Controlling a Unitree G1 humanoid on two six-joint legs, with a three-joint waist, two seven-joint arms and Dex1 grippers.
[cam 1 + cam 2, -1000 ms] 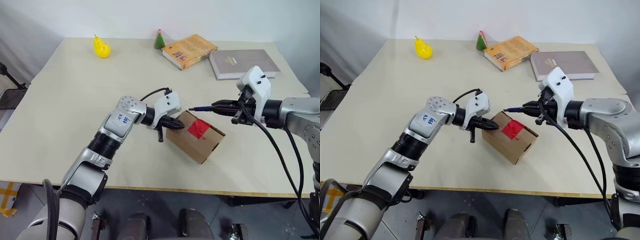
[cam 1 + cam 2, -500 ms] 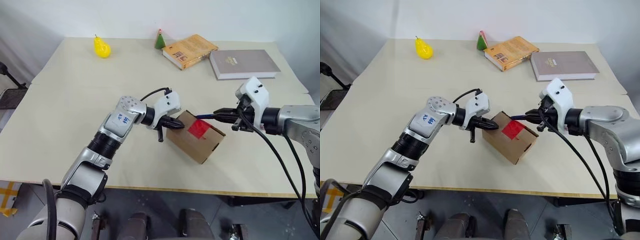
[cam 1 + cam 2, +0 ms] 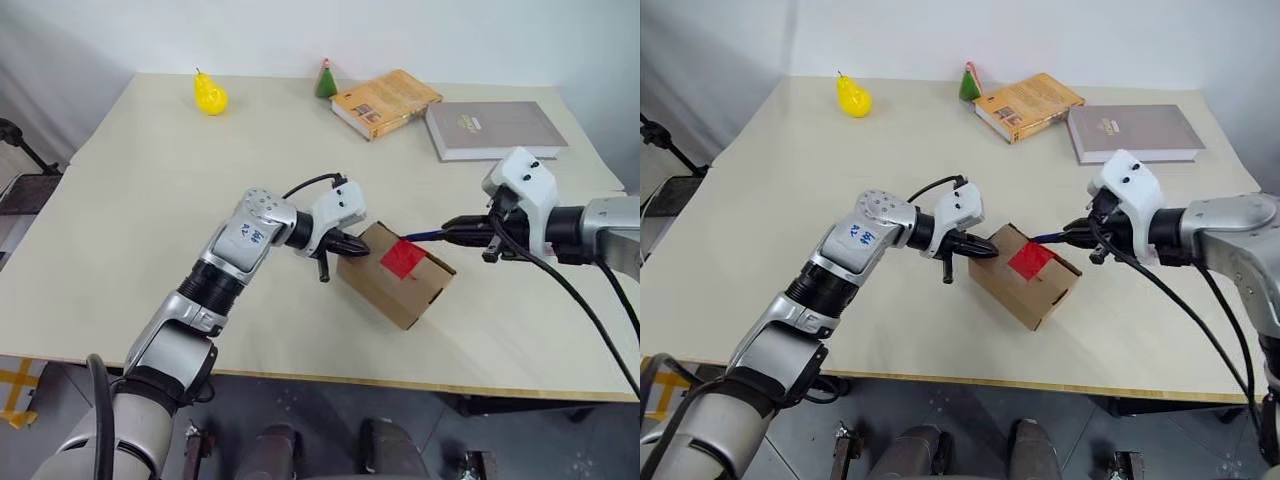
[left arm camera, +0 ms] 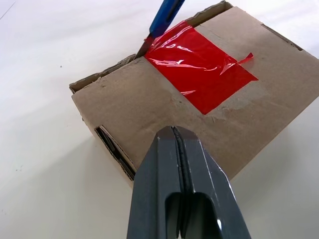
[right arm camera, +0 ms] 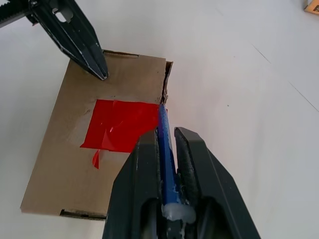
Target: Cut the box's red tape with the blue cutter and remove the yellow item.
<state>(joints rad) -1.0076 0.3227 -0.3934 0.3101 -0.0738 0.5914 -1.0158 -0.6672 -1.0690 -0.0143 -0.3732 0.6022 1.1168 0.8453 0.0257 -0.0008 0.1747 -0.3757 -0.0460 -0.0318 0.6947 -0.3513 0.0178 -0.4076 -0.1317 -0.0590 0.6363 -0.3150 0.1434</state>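
Note:
The brown box (image 3: 385, 285) lies slanted on the table, with the red tape (image 3: 400, 258) across its closed top seam. My left gripper (image 3: 347, 244) is shut and empty, and its tip rests on the box's top near the left edge. My right gripper (image 3: 468, 229) is shut on the blue cutter (image 3: 425, 236), which points left and slightly down. The cutter's dark tip (image 4: 142, 49) sits at the seam where the red tape (image 4: 199, 74) meets the box's far edge. The yellow item is hidden.
A yellow pear (image 3: 209, 95) stands at the far left of the table, with a small green cone (image 3: 326, 80) at the far middle. An orange book (image 3: 385, 100) and a grey book (image 3: 495, 128) lie at the far right. The table's front edge (image 3: 300, 370) runs close below the box.
My right gripper has shifted and turned the cutter a little, keeping its tip near the box's far edge. The left gripper has stayed on the box.

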